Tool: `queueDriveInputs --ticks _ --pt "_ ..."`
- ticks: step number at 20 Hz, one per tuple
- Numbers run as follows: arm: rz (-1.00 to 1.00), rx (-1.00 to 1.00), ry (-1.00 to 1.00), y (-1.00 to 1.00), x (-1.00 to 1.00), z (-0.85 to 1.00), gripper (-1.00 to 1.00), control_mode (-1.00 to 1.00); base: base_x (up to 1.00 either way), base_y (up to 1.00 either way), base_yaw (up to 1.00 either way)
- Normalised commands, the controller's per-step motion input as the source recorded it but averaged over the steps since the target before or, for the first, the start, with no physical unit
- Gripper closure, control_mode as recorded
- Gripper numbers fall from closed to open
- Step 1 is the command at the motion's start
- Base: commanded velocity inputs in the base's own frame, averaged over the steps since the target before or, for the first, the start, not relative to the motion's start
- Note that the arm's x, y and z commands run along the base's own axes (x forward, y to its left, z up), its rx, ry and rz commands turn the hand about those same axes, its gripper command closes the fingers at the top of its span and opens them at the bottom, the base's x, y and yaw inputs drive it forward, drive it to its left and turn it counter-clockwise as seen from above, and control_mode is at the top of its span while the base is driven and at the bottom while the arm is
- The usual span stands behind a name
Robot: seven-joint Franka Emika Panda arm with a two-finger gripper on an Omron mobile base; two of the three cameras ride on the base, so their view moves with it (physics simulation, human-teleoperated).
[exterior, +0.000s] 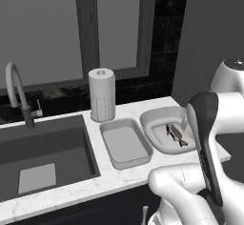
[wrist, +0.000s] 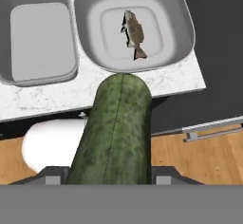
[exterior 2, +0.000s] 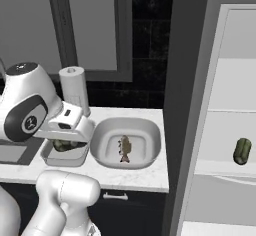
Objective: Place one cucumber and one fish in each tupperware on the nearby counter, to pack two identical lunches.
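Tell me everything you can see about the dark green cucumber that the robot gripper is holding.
The dark green cucumber is a thick cylinder with a rounded end and a mottled, speckled skin with lighter green streaks. It is gripped in the two-finger gripper and points away from the hand. It hangs in the air above the front edge of the white marble-look counter, touching nothing else. Its tip points toward the wider rounded light-grey dish, where a brown fish lies.

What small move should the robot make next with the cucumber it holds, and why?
Probably carry the cucumber forward over the wider dish and lower it beside the fish. The claw is shut on the cucumber, which hangs short of the counter edge. That dish has a fish but no cucumber; the narrow tray looks empty.
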Motion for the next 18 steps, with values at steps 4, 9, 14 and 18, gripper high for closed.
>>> queueDriveInputs --ticks 4,9,14,18 --pt "-0.04 0.00 0.03 0.00 0.86 -0.01 1.00 -1.00 0.00 0.00 0.00" --pt "0.06 0.00 0.05 -0.03 1.00 -0.37 1.00 -1.00 0.00 0.00 0.00" --pt "0.21 0.00 0.13 -0.33 0.93 -0.65 1.00 -1.00 0.00 0.00 0.00" --pt "0.23 0.00 0.15 -0.38 0.77 -0.71 1.00 -1.00 0.00 0.00 0.00"
